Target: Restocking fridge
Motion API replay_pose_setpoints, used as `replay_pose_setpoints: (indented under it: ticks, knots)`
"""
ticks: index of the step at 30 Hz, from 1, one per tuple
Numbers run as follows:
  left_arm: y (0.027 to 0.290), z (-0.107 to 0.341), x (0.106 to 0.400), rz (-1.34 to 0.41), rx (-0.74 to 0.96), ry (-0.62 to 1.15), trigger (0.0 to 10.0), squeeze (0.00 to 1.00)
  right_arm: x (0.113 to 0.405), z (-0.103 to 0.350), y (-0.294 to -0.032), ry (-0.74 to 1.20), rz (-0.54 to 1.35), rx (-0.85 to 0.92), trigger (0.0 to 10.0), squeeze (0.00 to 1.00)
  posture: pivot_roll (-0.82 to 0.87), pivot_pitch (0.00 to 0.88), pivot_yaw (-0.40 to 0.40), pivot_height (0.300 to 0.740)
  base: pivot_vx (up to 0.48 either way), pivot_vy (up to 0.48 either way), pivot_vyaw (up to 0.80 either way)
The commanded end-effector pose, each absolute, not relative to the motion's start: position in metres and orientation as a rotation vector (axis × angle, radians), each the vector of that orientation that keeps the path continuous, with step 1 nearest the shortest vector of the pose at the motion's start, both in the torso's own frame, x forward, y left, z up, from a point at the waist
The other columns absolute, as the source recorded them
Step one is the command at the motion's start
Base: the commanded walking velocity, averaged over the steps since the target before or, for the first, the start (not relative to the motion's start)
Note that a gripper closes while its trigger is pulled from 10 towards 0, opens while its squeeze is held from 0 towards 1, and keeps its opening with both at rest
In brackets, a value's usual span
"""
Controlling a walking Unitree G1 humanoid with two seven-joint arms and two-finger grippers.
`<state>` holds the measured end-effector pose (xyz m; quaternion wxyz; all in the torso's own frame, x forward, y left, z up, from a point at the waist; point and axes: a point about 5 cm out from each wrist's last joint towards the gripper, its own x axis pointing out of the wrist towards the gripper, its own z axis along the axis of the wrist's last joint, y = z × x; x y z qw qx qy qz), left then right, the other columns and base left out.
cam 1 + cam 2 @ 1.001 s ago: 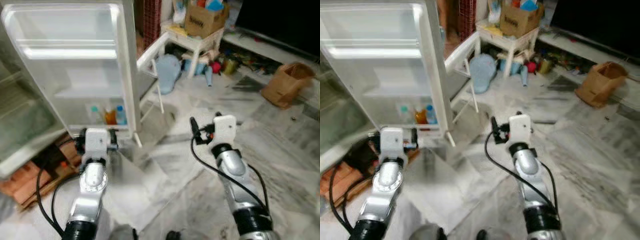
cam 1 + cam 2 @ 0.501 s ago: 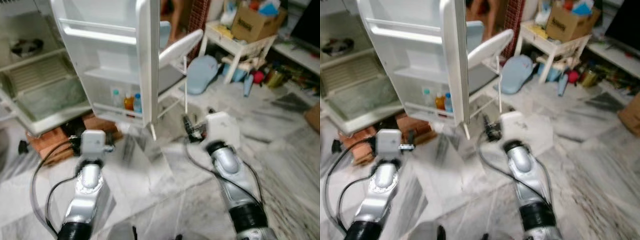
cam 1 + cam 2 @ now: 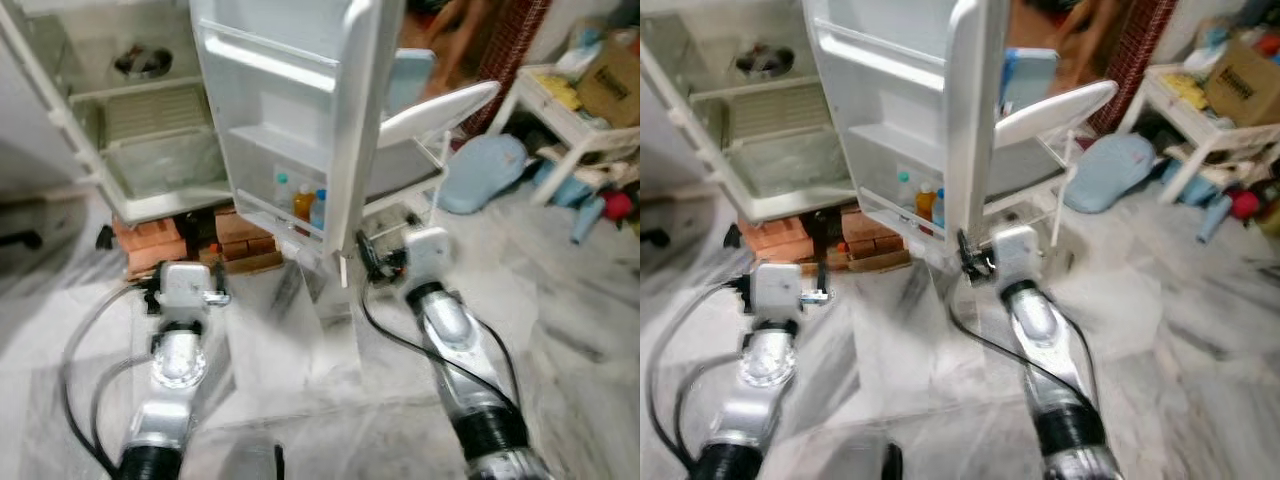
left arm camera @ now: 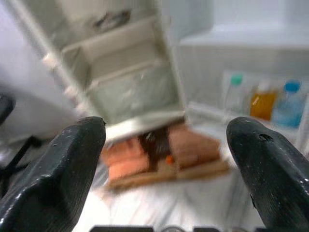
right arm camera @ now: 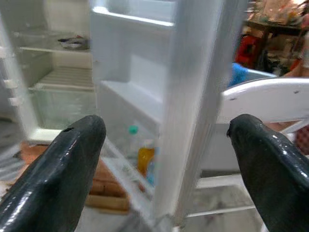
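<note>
The fridge (image 3: 140, 130) stands open in front of the robot, and its door (image 3: 300, 110) swings out toward the middle, edge on to the robot. On the lowest door shelf stand three bottles side by side: one with a green cap (image 3: 282, 190), an orange one (image 3: 303, 203) and a blue one (image 3: 318, 208). The head views show part of the room, with a white chair (image 3: 440, 110) just behind the door, a blue bag (image 3: 483, 172) on the floor past it, and a small white bench (image 3: 1200, 130) with a cardboard box (image 3: 1245, 80) on top (far off to the right). The left wrist view looks low and shows the bricks (image 4: 145, 154) under the fridge and the clear drawer (image 4: 130, 92) inside it. The right wrist view looks along the thin edge of the door (image 5: 203, 96), with the bottles on one side and the chair on the other. Both silver arms reach forward and low over the marble floor (image 3: 560, 300). The left end effector (image 4: 166, 159) has its two black fingers wide apart and holds nothing. The right end effector (image 5: 166, 159) is also spread wide and empty, close to the bottom corner of the door. The floor between the arms is bare, and the pictures are a bit blurry.
</note>
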<state>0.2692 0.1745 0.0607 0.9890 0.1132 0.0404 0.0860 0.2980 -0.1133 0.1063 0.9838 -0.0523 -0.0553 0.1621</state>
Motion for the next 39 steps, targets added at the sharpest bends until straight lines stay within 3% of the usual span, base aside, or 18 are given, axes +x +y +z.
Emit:
replay_pose_setpoints:
  ticks: [1, 14, 22, 31, 39]
  knots:
    - [0.164, 0.061, 0.269, 0.139, 0.212, 0.078, 10.0, 0.0, 0.296, 0.104, -0.125, -0.11, 0.288, -0.113, 10.0, 0.0, 0.08, 0.062, 0.008, 0.74, 0.458, 0.0, 0.0]
    - [0.165, 0.067, 0.267, 0.162, 0.168, 0.068, 10.0, 0.0, 0.299, 0.107, -0.135, -0.127, 0.216, -0.129, 10.0, 0.0, 0.08, 0.065, 0.008, 0.74, 0.414, 0.0, 0.0]
    - [0.175, 0.061, 0.249, 0.227, 0.095, 0.13, 10.0, 0.0, 0.296, 0.103, -0.146, -0.12, 0.17, -0.145, 10.0, 0.0, 0.09, 0.063, 0.014, 0.74, 0.0, 0.0, 0.0]
    - [0.174, 0.063, 0.25, 0.217, 0.083, 0.115, 10.0, 0.0, 0.3, 0.109, -0.14, -0.148, 0.191, -0.156, 10.0, 0.0, 0.09, 0.057, 0.012, 0.74, 0.0, 0.0, 0.68]
    - [0.173, 0.067, 0.248, 0.175, 0.109, 0.105, 10.0, 0.0, 0.299, 0.108, -0.154, -0.142, 0.118, -0.156, 10.0, 0.0, 0.08, 0.055, 0.018, 0.74, 0.0, 0.0, 0.68]
